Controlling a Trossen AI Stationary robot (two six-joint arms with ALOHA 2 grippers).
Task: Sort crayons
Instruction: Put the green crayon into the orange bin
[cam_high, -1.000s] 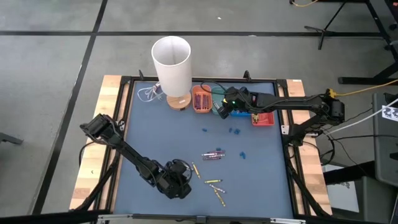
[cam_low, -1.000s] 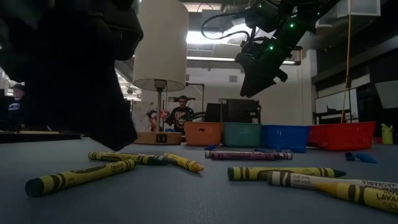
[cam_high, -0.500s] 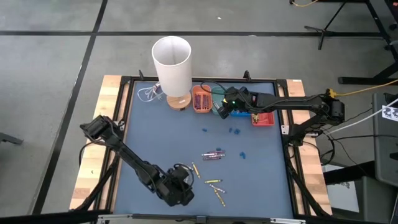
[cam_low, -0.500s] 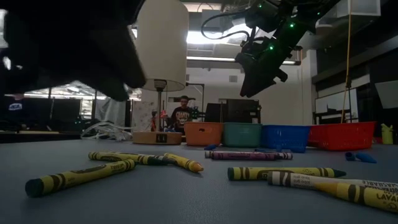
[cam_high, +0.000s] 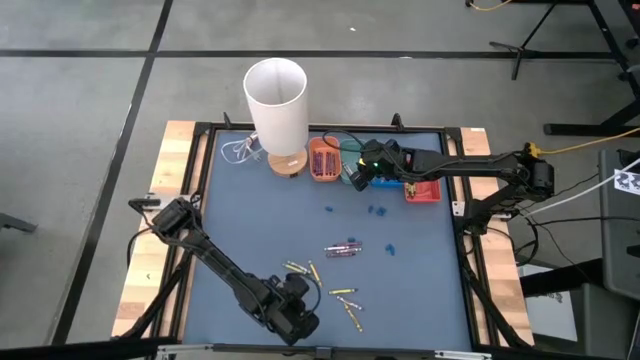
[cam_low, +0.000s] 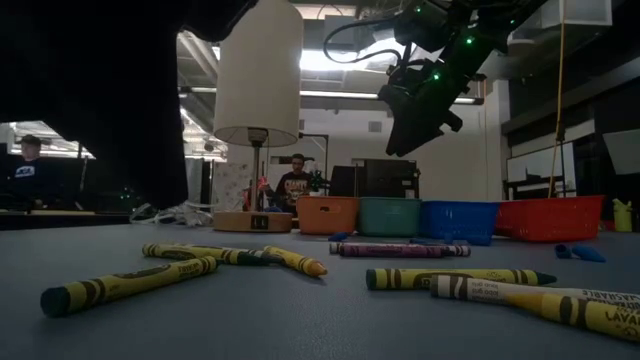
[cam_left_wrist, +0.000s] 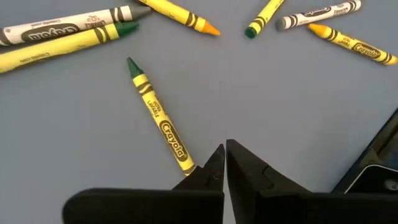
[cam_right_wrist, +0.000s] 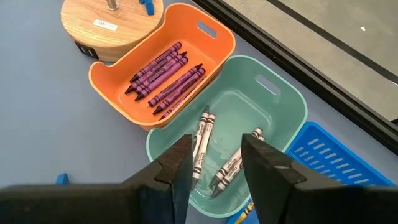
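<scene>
Several yellow crayons and a purple one lie flat on the blue table top near its front; they also show in the low view. My left gripper is shut and hovers by the table's near edge, its tips just past the end of a green-tipped yellow crayon; whether it touches that crayon, I cannot tell. My right gripper is open and empty above the green tray, which holds white crayons. The orange tray holds purple crayons.
A lamp with a white shade and a wooden base stands at the back. A blue tray and a red tray stand to the right of the green one. Small blue bits lie mid-table. People show in the room behind.
My left gripper has gone toward the table's near edge and a little to the right, uncovering yellow crayons that it stood over. The crayons lie where they were. My right gripper has kept still.
</scene>
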